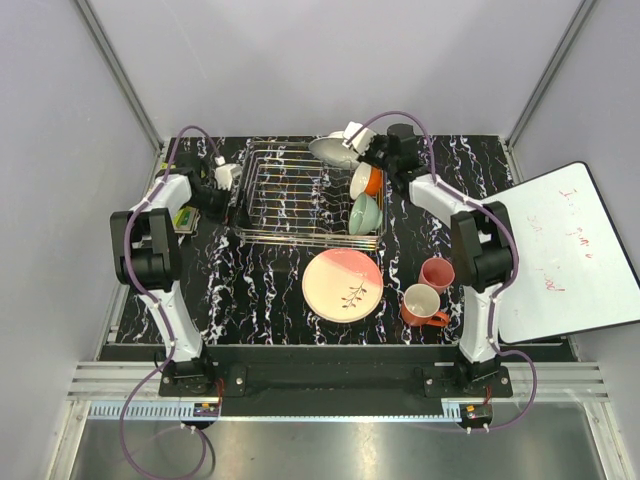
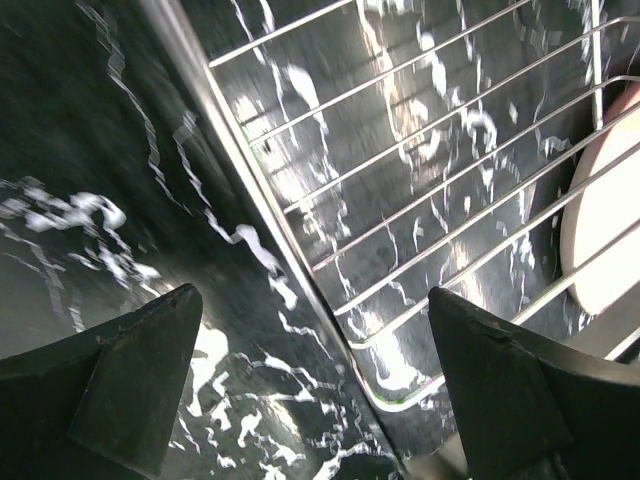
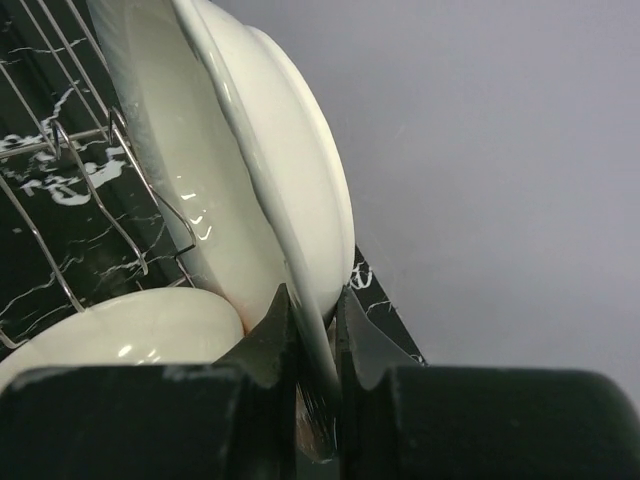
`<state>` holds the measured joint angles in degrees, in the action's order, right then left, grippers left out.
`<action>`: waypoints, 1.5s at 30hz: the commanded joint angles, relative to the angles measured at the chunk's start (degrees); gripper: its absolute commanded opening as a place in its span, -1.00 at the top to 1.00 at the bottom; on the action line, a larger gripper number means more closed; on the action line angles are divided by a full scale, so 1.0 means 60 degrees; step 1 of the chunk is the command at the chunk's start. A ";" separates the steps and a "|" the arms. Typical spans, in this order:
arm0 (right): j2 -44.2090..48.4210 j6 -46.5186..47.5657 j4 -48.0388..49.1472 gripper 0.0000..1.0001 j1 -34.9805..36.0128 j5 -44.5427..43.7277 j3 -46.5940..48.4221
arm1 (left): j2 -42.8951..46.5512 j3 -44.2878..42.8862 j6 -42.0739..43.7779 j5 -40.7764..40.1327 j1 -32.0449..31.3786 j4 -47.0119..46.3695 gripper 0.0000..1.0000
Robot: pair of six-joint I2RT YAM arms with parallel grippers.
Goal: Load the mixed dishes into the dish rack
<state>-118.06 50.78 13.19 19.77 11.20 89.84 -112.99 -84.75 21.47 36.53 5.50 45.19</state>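
Observation:
The silver wire dish rack [image 1: 295, 195] stands at the back middle of the table. An orange bowl [image 1: 369, 181] and a pale green bowl [image 1: 364, 213] stand on edge at its right end. My right gripper [image 1: 356, 143] is shut on the rim of the white round plate [image 1: 334, 151] and holds it tilted over the rack's back right corner. In the right wrist view the plate [image 3: 250, 150] sits between my fingertips [image 3: 312, 310], above the tines [image 3: 90, 170]. My left gripper [image 1: 226, 178] is open and empty at the rack's left edge [image 2: 300, 280]. The peach-pink twig plate [image 1: 343, 285], pink cup [image 1: 437, 272] and orange mug [image 1: 422, 305] lie on the table.
A green book [image 1: 183, 218] lies left of the rack beside the left arm. A whiteboard [image 1: 570, 255] leans off the table's right edge. Grey walls close in the back and sides.

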 commanded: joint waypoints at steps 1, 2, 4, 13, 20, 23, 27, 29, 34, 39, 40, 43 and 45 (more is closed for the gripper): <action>0.1775 -0.0627 0.0570 1.00 0.0118 0.0886 -0.0718 | 0.0359 0.0340 0.0902 -0.0273 -0.0052 0.0744 -0.98; 0.1921 -0.0656 0.0541 1.00 0.0104 0.0930 -0.0866 | 0.0389 0.0399 0.0947 -0.0303 -0.0066 0.0759 -0.98; 0.2332 -0.0671 0.0438 1.00 0.0118 0.1047 -0.1231 | 0.0521 0.0545 0.1020 -0.0274 -0.0096 0.0818 -0.98; 0.2085 -0.0919 0.0101 1.00 0.0118 0.1267 -0.0664 | 0.0799 0.0985 0.1021 -0.0010 -0.0257 0.0848 -0.98; 0.1616 -0.1198 0.0116 0.97 0.0133 0.1268 -0.0501 | 0.0946 0.1117 0.1064 0.0092 -0.0286 0.0877 -0.98; 0.1571 -0.1359 0.0408 0.84 0.0191 0.1137 -0.0866 | 0.0917 0.1073 0.0977 0.0165 -0.0257 0.0862 -0.98; 0.1498 -0.0907 0.1402 0.84 0.0557 0.0451 -0.1598 | 0.0887 0.1029 0.0903 0.0298 -0.0301 0.0862 -0.98; 0.1440 -0.0380 0.1813 0.89 0.0776 0.0069 -0.1965 | 0.0858 0.1000 0.0874 0.0298 -0.0330 0.0877 -0.98; 0.1439 0.0236 0.3133 0.95 0.1334 -0.0738 -0.2654 | 0.0799 0.0912 0.0874 0.0298 -0.0316 0.0862 -0.98; 0.1542 -0.0084 0.3075 0.65 0.1422 -0.0739 -0.2728 | 0.0741 0.0912 0.0918 0.0312 -0.0316 0.0877 -0.98; 0.1542 -0.0100 0.3075 0.55 0.1422 -0.0754 -0.2728 | 0.0741 0.0912 0.0932 0.0327 -0.0316 0.0891 -0.98; 0.1527 -0.0202 0.3148 0.33 0.1407 -0.0798 -0.2684 | 0.0770 0.0941 0.0947 0.0342 -0.0316 0.0891 -0.98; 0.1484 -0.0290 0.3177 0.13 0.1407 -0.0871 -0.2582 | 0.0785 0.0985 0.0991 0.0342 -0.0316 0.0877 -0.98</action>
<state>-110.45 51.79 26.09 27.31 5.52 72.77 -109.84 -78.28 26.76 36.69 4.01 51.16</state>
